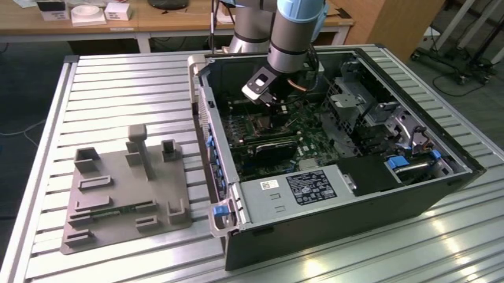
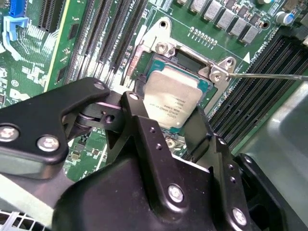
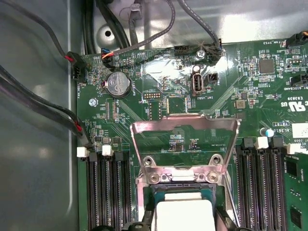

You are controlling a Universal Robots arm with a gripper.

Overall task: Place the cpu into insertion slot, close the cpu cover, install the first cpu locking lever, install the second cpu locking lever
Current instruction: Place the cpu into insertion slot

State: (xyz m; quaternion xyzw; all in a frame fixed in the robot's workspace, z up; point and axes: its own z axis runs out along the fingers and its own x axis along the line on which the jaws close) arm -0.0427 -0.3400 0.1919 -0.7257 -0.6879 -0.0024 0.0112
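The cpu [image 2: 173,96] is a silver square chip sitting between my black fingers, right over the insertion slot [image 2: 188,58]. In the first wrist view the cpu [image 3: 185,211] lies low in the dark socket frame [image 3: 179,188]. The cpu cover [image 3: 185,126] stands open, swung up on its hinge behind the socket. My gripper [image 2: 166,111] has a finger against each of two opposite edges of the chip. A thin metal locking lever [image 2: 264,75] sticks out beside the socket, unlatched. In the exterior view my gripper [image 1: 272,105] reaches down into the open computer case [image 1: 354,194].
Long black memory slots [image 3: 103,192] flank the socket on both sides. Cables [image 3: 43,103] run along the case wall. A grey fixture plate [image 1: 118,188] with upright blocks lies on the slatted table at the exterior view's left. A power supply [image 1: 303,188] sits at the case front.
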